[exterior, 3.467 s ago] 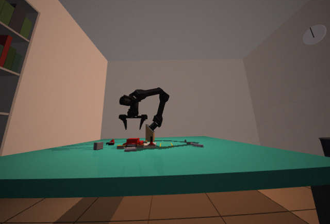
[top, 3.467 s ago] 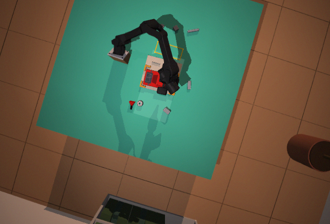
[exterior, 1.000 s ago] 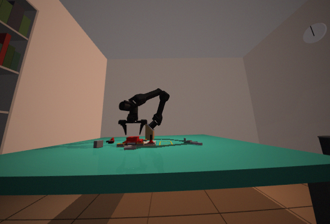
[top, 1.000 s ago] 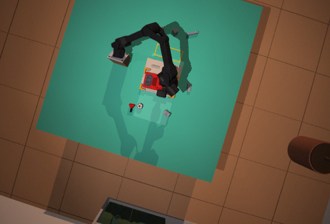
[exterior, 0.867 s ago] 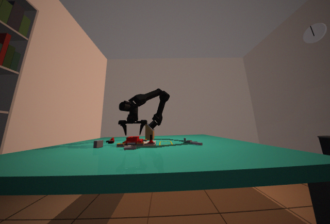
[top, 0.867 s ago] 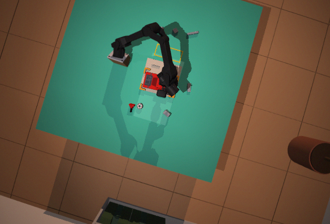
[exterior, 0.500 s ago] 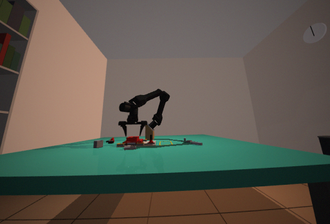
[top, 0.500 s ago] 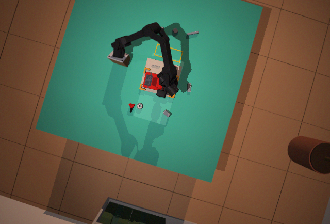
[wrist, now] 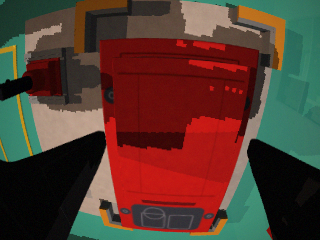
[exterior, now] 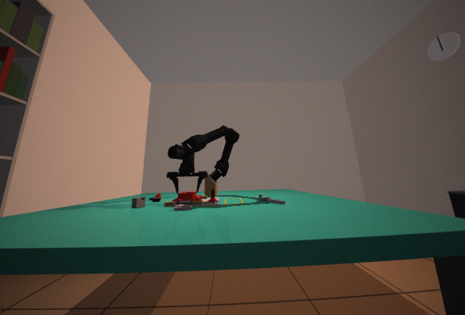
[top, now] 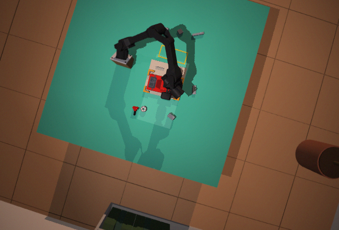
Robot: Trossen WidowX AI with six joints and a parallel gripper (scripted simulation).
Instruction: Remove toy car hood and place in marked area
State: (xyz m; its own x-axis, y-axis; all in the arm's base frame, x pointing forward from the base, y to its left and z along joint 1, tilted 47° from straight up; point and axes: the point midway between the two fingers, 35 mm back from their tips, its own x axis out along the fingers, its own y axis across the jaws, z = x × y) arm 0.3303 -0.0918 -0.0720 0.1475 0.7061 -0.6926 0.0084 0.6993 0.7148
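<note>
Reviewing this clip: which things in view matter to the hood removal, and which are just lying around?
Part of the job:
- red toy car, with the hood to come off
- yellow marked area
- open gripper

Apparently just lying about:
- gray block
- gray bar
- white-and-dark ring
- red-and-black piece

The arm hides part of the red car (top: 156, 82) (exterior: 187, 196) (wrist: 170, 165).
</note>
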